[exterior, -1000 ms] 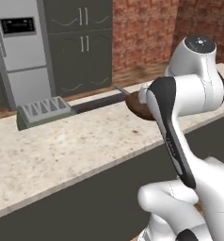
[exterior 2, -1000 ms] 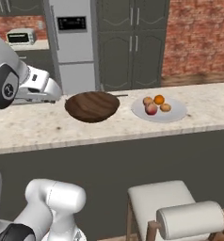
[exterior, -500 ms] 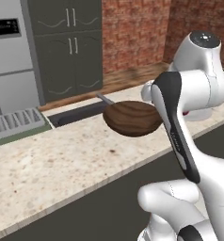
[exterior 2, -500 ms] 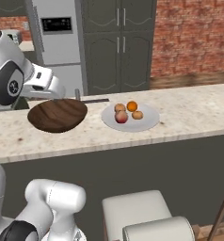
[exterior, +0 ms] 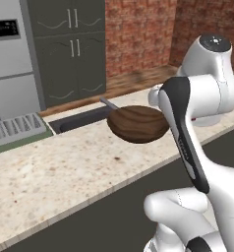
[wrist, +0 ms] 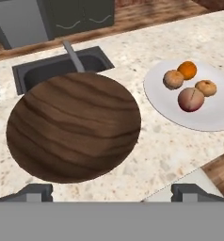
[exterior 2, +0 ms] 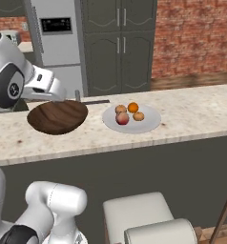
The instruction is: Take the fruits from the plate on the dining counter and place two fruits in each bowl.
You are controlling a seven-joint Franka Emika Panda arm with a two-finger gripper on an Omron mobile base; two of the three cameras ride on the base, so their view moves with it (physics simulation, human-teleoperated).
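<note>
The pale plate (wrist: 212, 120) lies on the beige dining counter (wrist: 175, 150) and carries several small fruits: an orange one (wrist: 187, 69), two tan ones (wrist: 172, 79) and a reddish one (wrist: 190, 99). Left of it sits the dark brown wood bowl (wrist: 74, 126), with nothing in it. My gripper (wrist: 115, 192) hovers open above the bowl's near rim and holds nothing. From the right base view the bowl (exterior 2: 57, 116) stands under my hand, and the plate (exterior 2: 149, 125) with the fruits (exterior 2: 122, 118) lies to its right. The bowl (exterior: 137, 123) also shows beside my arm in the left base view.
A dark sink (wrist: 48, 70) with a faucet (wrist: 74, 56) lies just behind the wood bowl. A grey dish rack (exterior: 15, 129) stands further left on the counter. A fridge (exterior 2: 56, 43) and dark cabinets line the back wall. A pale stool (exterior 2: 144, 219) stands before the counter.
The whole picture shifted as the base drove, then settled in the last half second. The bowl, plate and fruits kept their places on the counter. My gripper stayed open.
</note>
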